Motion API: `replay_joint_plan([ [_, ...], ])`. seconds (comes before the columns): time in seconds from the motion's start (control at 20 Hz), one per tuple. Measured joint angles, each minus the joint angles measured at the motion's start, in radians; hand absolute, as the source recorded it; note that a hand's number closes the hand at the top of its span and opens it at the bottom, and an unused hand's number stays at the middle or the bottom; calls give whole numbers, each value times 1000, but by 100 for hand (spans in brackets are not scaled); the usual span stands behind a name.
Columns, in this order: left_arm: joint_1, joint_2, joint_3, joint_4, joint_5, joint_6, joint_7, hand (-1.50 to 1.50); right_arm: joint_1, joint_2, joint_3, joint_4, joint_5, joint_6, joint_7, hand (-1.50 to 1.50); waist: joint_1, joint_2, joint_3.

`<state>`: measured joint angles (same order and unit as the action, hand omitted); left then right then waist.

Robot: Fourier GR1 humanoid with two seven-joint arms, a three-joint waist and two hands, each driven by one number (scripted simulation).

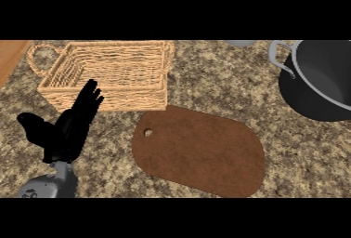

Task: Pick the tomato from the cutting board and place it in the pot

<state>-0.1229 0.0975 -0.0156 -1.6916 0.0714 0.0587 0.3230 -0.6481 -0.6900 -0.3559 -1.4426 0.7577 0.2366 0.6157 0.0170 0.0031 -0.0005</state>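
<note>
A speckled stone worktop [205, 88] carries three big things. A brown cutting board [198, 153] with a small hanging hole near its 10 o'clock edge lies at the middle, low toward 6 o'clock, and its top is bare; I cannot see the tomato anywhere, on the board or in the part of the pot that shows. The dark pot [319, 83] sits at 2 o'clock, cut by the right edge, with a pale metal handle [280, 56] at its upper left rim. A woven basket [109, 74] with a loop handle stands at 11 o'clock, just beyond the board's upper left corner. The left hand [72, 128] rises at 8 o'clock on its grey forearm [51, 183], fingers [89, 95] straight and close together, tips overlapping the basket's front wall, thumb spread out to the left. A pale object [240, 42] peeks in at 1 o'clock.
</note>
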Motion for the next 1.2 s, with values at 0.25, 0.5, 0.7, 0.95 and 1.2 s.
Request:
replay_joint_plan([
  [0.25, -10, -12, -8, -3, -16, 13, 7, 0, -71, -7, 28, 233, 34, -77, -115, 150, 2, 2, 1],
  [0.5, -1, -25, -20, 7, -26, 16, -8, 0, -104, 53, 8, 407, 13, -142, -155, -150, 4, 3, 1],
  [0.7, -2, -14, -7, 3, -18, 6, -4, 0, -148, 83, -40, 528, -38, -157, -152, -150, 4, 2, 1],
  [0.95, -7, -16, -5, 4, -14, 2, -1, 0, -183, 118, -117, 614, -120, -230, -213, -150, 2, 2, 1],
  [1.2, 8, -14, 0, -6, -11, -1, -3, 0, -195, 126, -208, 618, -178, -402, -324, -150, 2, 2, 2],
])
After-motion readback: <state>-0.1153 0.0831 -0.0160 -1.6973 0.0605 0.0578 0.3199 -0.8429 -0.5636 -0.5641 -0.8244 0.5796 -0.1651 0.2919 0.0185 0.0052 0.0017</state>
